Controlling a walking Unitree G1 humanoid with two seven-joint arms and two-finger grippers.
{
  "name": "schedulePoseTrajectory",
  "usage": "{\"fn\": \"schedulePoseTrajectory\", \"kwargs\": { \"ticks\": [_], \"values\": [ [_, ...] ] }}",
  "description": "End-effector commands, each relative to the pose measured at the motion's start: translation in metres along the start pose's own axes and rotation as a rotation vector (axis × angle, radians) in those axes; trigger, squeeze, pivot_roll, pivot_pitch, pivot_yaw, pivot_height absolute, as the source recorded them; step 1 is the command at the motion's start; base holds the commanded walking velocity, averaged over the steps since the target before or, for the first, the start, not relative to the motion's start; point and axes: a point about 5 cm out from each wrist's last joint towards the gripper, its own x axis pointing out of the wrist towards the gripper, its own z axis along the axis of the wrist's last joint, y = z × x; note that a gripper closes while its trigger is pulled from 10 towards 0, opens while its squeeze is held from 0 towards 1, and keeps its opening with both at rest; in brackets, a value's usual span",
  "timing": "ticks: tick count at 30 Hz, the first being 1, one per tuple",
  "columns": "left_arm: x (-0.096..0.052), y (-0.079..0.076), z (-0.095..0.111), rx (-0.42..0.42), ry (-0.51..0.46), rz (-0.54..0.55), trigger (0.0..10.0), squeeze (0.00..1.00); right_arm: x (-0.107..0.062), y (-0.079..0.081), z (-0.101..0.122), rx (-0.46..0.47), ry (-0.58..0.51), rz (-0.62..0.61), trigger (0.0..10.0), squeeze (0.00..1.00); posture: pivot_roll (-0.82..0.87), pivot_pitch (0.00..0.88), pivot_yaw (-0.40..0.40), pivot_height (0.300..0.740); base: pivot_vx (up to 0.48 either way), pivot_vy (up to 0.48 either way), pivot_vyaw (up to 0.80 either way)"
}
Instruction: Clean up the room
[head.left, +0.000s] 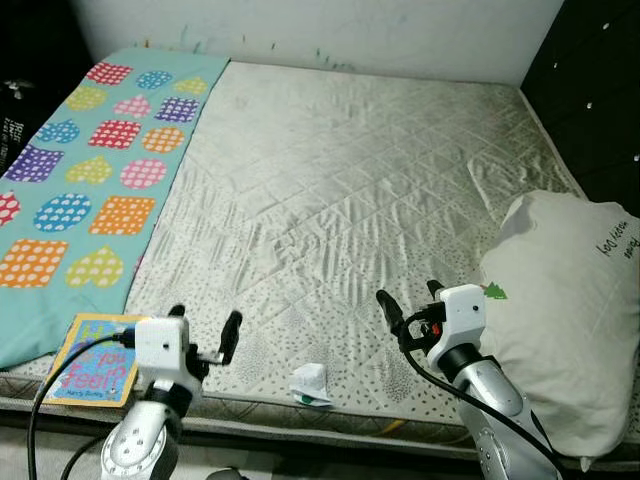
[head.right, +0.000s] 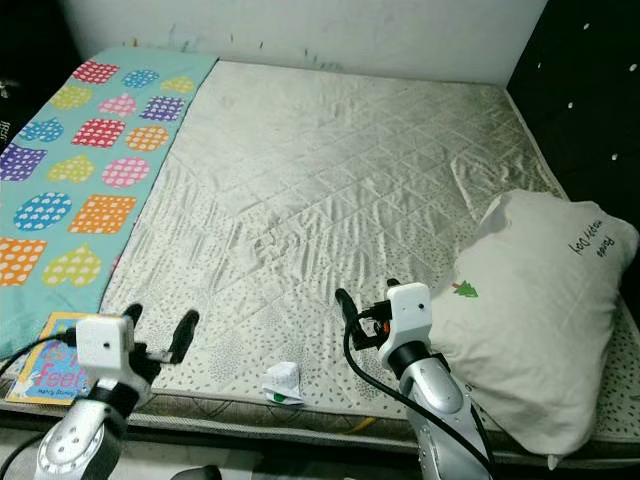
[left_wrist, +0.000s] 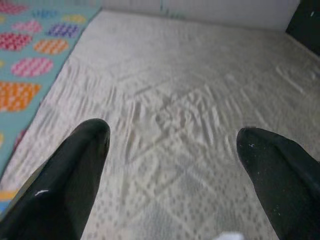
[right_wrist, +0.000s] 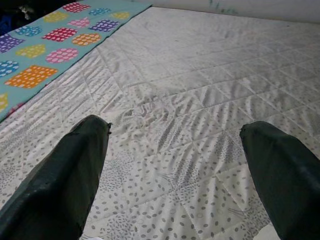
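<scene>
Two claws hung over the near edge of the bed (head.left: 330, 180), each with its black fingers spread apart and nothing between them. The left claw (head.left: 204, 333) sat above the dotted border of the pale quilted cover, and the right claw (head.left: 412, 304) hovered further along the same edge. Between the two claws, slightly nearer than both and close to the mattress edge, lay a small crumpled white wrapper (head.left: 311, 384) with a bit of green on it, touching neither claw. Just outside the left claw, at the bed's near corner, a colourful picture book (head.left: 92, 361) lay flat, partly on the teal blanket (head.left: 90, 160) patterned with dotted hearts and squares; that blanket ran away from the left claw along that side of the bed. Just outside the right claw, a large white pillow (head.left: 570, 320) with a small green tree mark and dark lettering rested on the bed, its near edge close beside the right wrist. Ahead of both claws the quilted cover stretched, lightly wrinkled, to a white wall (head.left: 330, 30).
</scene>
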Motion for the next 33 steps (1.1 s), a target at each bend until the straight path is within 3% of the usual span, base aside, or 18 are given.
{"fn": "schedulePoseTrajectory", "kwargs": {
  "ticks": [1,6,12,33],
  "values": [
    [-0.0006,-0.0033,0.0001,-0.004,-0.003,0.016,10.0,0.0,-0.0025,-0.0008,0.0053,-0.003,-0.015,-0.012,10.0,0.0,0.09,0.177,-0.053,0.74,0.0,0.0,0.0],
    [0.0003,-0.0042,-0.0002,-0.056,-0.006,0.074,10.0,0.0,-0.007,-0.0024,0.0064,-0.007,-0.003,0.0,10.0,0.0,0.08,0.181,-0.058,0.74,0.0,0.0,0.0],
    [-0.0008,-0.0036,-0.0004,-0.061,-0.006,0.079,10.0,0.0,-0.0081,-0.0038,0.0063,-0.008,0.005,0.016,10.0,0.0,0.08,0.189,-0.065,0.727,0.0,0.0,0.0],
    [0.006,-0.012,-0.0008,-0.064,0.003,0.047,10.0,0.0,-0.0078,0.001,0.005,0.001,0.023,0.055,10.0,0.0,0.07,0.201,-0.055,0.615,0.0,0.0,0.0]
  ]
}}
